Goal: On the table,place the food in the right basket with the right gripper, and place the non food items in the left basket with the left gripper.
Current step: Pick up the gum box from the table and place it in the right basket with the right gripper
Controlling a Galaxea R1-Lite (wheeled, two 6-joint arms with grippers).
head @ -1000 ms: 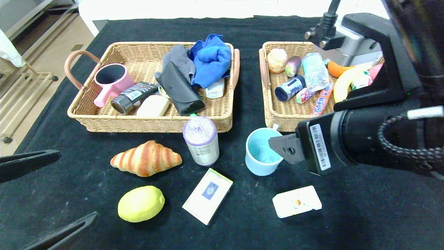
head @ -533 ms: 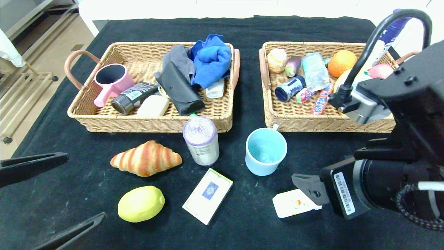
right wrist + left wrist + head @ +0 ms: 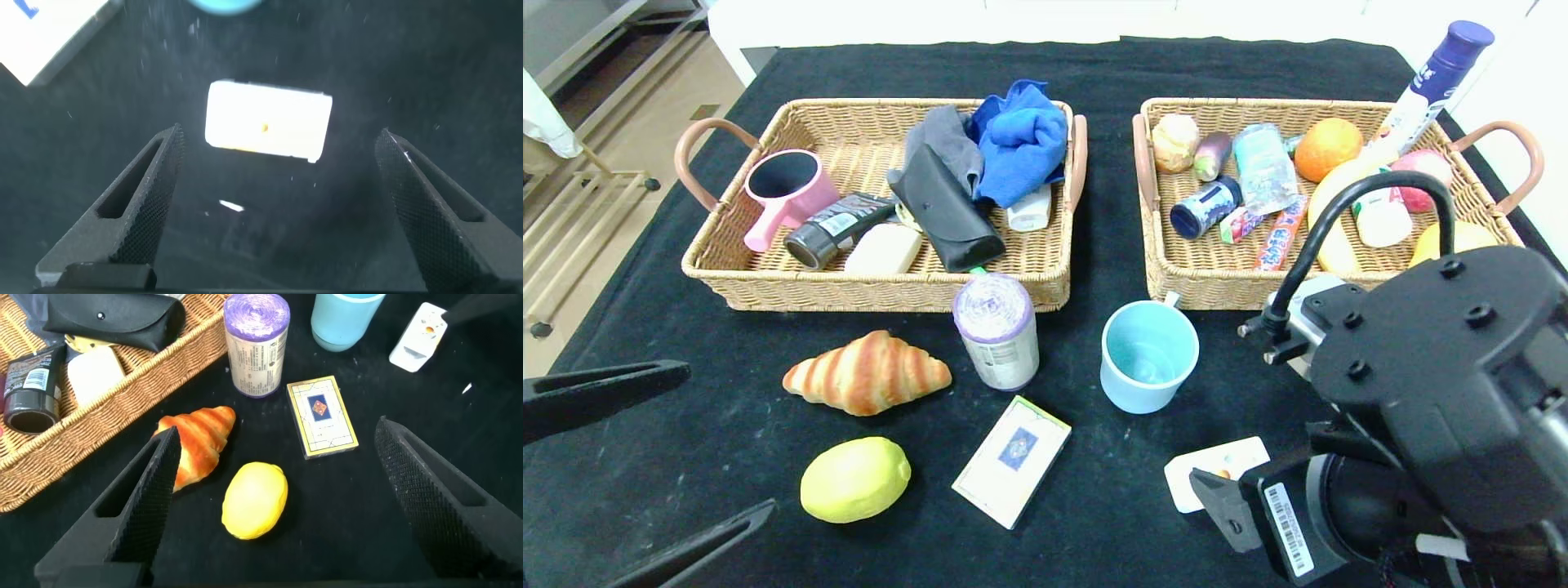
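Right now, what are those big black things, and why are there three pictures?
They are a robot's two arms. One camera sits on its head and looks down at the table; one sits on each wrist. The right gripper hangs open just above a small white carton, holding nothing. The left gripper waits open, also holding nothing, above the lemon and croissant. A purple roll, blue mug and card box also lie on the cloth. Behind stand the left basket with non-food things and the right basket with food.
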